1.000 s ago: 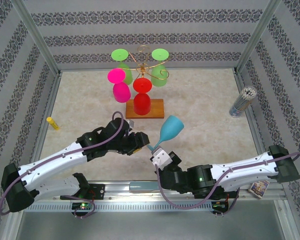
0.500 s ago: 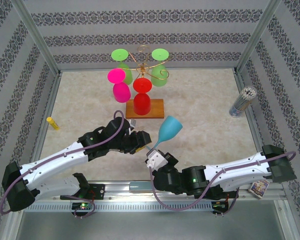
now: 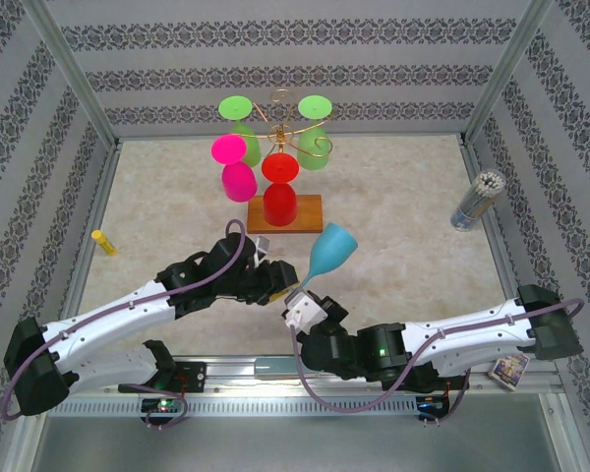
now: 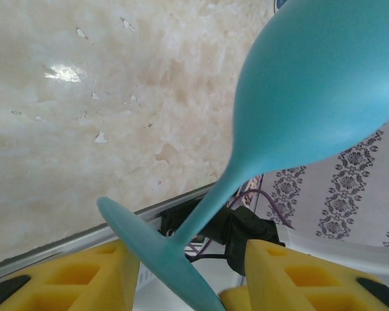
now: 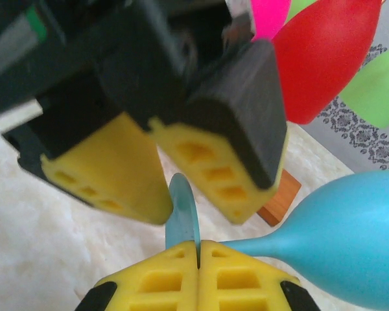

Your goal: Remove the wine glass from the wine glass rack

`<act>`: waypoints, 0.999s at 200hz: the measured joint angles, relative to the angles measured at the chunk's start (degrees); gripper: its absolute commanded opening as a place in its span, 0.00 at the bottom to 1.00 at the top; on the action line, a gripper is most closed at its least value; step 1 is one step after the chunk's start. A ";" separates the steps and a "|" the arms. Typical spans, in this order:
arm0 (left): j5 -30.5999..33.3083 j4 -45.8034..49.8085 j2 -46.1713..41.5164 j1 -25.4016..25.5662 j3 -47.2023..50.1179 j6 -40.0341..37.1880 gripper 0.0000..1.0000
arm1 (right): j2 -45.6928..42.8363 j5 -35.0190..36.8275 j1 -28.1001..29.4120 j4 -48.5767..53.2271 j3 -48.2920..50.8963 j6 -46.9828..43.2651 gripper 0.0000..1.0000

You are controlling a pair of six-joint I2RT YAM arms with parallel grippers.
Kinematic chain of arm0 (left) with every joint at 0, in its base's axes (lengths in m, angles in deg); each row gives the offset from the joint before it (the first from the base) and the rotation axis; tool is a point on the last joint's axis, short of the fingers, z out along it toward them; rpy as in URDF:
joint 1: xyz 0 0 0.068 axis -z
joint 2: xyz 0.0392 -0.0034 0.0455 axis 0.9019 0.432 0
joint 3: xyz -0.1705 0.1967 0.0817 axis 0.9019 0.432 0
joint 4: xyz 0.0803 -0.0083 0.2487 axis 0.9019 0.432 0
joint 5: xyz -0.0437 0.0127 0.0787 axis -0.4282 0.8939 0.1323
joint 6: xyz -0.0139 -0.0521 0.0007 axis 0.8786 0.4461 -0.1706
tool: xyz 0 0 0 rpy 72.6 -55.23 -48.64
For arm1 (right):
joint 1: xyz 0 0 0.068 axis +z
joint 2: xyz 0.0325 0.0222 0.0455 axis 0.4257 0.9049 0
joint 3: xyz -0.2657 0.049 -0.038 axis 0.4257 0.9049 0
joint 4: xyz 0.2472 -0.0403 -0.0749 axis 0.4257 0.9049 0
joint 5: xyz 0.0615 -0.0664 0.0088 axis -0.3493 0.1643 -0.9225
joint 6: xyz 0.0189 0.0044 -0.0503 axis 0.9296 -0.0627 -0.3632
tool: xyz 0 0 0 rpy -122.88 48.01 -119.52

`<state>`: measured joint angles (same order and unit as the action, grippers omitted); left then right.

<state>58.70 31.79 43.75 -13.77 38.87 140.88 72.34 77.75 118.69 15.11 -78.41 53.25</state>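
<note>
Seen from above, the foot of a blue wine glass (image 3: 331, 250) is hidden where two robot grippers meet, near the front middle of the marbled counter (image 3: 403, 206). Its bowl and slanting stem are visible, with the bowl tipped up and away toward the rack (image 3: 287, 123). The right wrist camera makes the hold clear: the right gripper (image 5: 199, 256) is clenched on the glass's thin round foot. Its yellow pads are pressed together with the disc standing on edge between them, and the bowl is cut off at the lower right of that view. The left gripper (image 5: 191, 208) faces it from the other side, closing, with one yellow pad on each side of the foot's rim. Whether either pad touches the rim is hard to tell. In the left wrist view the foot runs off the bottom edge between the spread fingers (image 4: 84, 275). The glass is off the rack, in front of the rack's wooden base (image 3: 285, 213). A red glass (image 3: 279, 202), a pink glass (image 3: 238, 181) and two green glasses (image 3: 316, 147) hang upside down on the gold wire arms. The wire is too fine to show how they hook on.
</note>
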 measured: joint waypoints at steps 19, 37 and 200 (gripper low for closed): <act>-0.09 -0.33 -0.02 0.00 0.39 0.31 0.44 | 0.00 -0.15 -0.02 -0.57 -0.22 -0.74 0.00; -0.26 -1.14 -0.11 0.00 0.68 0.48 0.42 | 0.02 -0.33 -0.09 -0.85 -0.22 -1.27 0.00; -0.50 -8.04 -0.92 -0.07 4.37 3.13 0.00 | 1.03 -5.42 -1.49 1.18 -0.92 -2.10 0.12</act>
<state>58.20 23.75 42.83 -13.84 43.24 144.01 73.37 72.33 117.20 16.29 -79.33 51.16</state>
